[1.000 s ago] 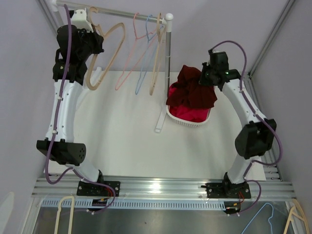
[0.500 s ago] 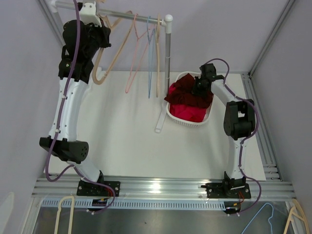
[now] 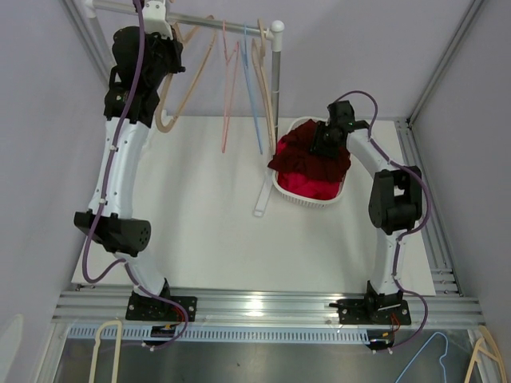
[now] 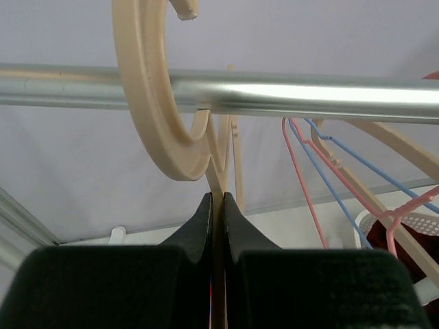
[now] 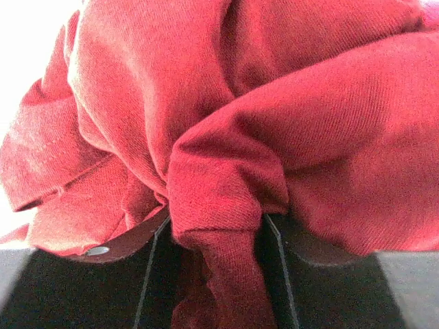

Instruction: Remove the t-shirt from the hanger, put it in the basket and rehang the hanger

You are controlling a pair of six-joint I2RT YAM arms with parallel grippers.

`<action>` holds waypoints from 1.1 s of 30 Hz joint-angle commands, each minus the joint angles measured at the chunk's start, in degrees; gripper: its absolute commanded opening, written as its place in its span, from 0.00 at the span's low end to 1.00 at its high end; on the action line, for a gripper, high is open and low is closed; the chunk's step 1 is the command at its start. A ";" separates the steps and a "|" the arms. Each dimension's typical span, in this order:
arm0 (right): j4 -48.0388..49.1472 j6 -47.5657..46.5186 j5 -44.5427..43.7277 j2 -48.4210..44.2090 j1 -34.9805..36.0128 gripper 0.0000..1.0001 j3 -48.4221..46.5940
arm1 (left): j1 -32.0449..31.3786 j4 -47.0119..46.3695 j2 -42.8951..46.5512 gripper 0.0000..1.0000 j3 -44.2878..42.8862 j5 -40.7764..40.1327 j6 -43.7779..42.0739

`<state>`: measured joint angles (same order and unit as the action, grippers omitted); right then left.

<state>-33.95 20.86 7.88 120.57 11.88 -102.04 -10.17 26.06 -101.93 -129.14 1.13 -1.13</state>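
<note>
The red t-shirt (image 3: 307, 155) lies bunched in the white basket (image 3: 307, 201) right of the rack; it fills the right wrist view (image 5: 206, 103). My right gripper (image 3: 323, 137) (image 5: 216, 226) is down on the heap, jaws apart, with a fold of cloth lying between them. My left gripper (image 3: 164, 22) (image 4: 216, 199) is up at the metal rail (image 3: 215, 24) (image 4: 309, 96), shut on the neck of a bare beige hanger (image 3: 190, 80) (image 4: 147, 103). The hanger's hook curls over the rail.
Pink (image 3: 227, 96), blue (image 3: 251, 92) and another beige hanger (image 3: 259, 56) hang on the rail near the rack post (image 3: 275, 96). More hangers lie below the table's near edge, at the left (image 3: 104, 351) and right (image 3: 487, 359).
My right gripper came down with the t-shirt from above the basket into it. My left arm kept the beige hanger up at the rail.
</note>
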 commanded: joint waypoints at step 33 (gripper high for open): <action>-11.13 -2.58 -10.08 -19.50 0.07 0.82 -3.34 | -2.22 1.53 0.06 0.27 -0.50 -4.99 2.44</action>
<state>-45.56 19.22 -2.55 103.88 12.03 -105.75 -11.79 28.01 -103.63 -129.12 -2.83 0.08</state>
